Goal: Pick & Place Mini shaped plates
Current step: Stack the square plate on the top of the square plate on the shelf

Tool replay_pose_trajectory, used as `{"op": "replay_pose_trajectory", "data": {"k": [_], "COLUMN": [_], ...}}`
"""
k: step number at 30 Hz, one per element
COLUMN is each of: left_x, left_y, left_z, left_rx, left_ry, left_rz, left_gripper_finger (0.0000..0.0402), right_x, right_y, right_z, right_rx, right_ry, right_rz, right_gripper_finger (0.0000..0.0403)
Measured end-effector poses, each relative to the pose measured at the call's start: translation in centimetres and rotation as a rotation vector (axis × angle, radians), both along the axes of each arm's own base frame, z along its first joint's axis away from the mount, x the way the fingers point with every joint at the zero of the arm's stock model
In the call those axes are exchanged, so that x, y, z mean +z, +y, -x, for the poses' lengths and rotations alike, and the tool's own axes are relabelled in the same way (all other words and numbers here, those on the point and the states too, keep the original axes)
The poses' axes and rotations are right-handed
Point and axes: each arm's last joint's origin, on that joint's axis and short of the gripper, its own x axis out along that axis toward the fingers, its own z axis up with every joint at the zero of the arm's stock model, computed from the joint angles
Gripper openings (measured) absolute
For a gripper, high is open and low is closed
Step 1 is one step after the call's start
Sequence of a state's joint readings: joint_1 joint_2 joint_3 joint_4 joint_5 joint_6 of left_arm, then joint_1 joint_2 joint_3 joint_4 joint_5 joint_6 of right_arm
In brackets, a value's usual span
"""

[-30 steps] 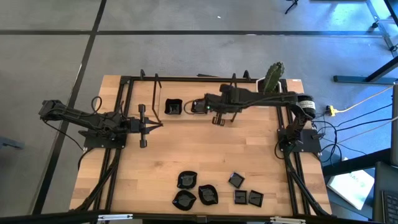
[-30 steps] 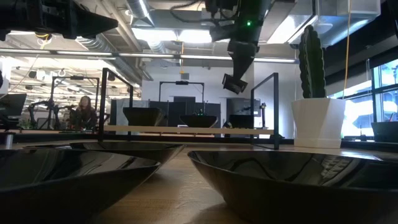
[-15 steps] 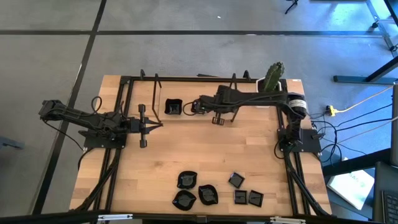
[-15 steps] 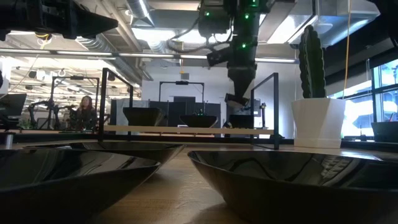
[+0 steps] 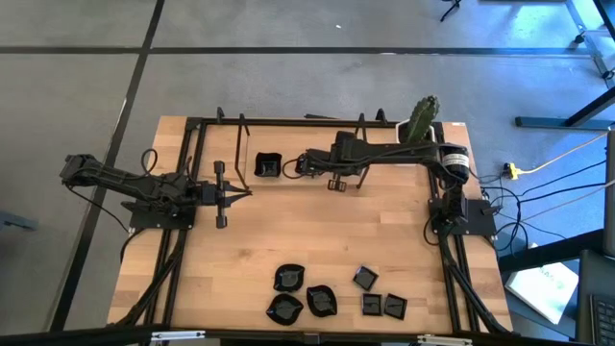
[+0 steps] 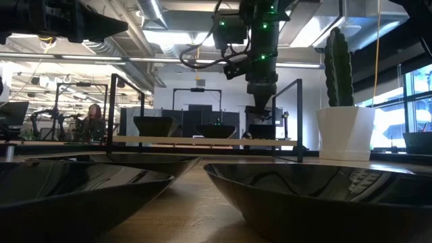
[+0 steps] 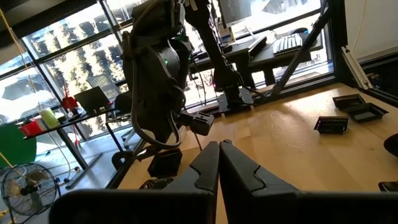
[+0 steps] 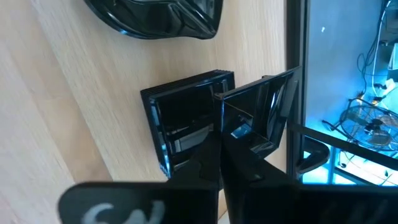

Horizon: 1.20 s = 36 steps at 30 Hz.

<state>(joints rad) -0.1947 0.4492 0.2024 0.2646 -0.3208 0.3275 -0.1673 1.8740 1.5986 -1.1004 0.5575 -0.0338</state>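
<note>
Table (image 5: pixel 288 240): wooden top, black frame around it.
Cactus pot (image 6: pixel 345 131): far right corner.
Right gripper (image 5: pixel 291 166): I see it clenched on a small square plate (image 8: pixel 264 115), over the far middle beside another square plate (image 5: pixel 267 165).
Left gripper (image 5: pixel 245 194): fingers pressed together, empty, parked left.
Mini plates (image 5: pixel 317 300): six loose along my near edge.

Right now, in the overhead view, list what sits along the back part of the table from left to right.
Left gripper, shut → a square black dish → right gripper, shut on a second square dish → cactus at the back right corner.
</note>
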Motion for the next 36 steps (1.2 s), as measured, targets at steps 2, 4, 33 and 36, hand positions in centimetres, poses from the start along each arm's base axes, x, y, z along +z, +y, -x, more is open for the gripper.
{"op": "replay_pose_trajectory", "data": {"k": [2, 4, 33, 36], "left_x": [0.0, 0.0, 0.0, 0.0], "left_y": [0.0, 0.0, 0.0, 0.0], "left_z": [0.0, 0.0, 0.0, 0.0], "left_rx": [0.0, 0.0, 0.001, 0.001], "left_ry": [0.001, 0.001, 0.003, 0.003], "left_rz": [0.0, 0.0, -0.001, -0.001], "left_gripper_finger": [0.0007, 0.0005, 0.0004, 0.0007], "right_x": [0.0, 0.0, -2.4, -2.1], "right_y": [0.0, 0.0, -0.2, -0.1], "right_z": [0.0, 0.0, -0.7, -0.9], "right_rx": [0.0, 0.0, 0.036, 0.04], "right_ry": [0.0, 0.0, 0.131, 0.113], "right_rz": [0.001, 0.0, 0.021, -0.017], "right_gripper_finger": [0.0004, 0.0004, 0.0064, 0.0081]}}
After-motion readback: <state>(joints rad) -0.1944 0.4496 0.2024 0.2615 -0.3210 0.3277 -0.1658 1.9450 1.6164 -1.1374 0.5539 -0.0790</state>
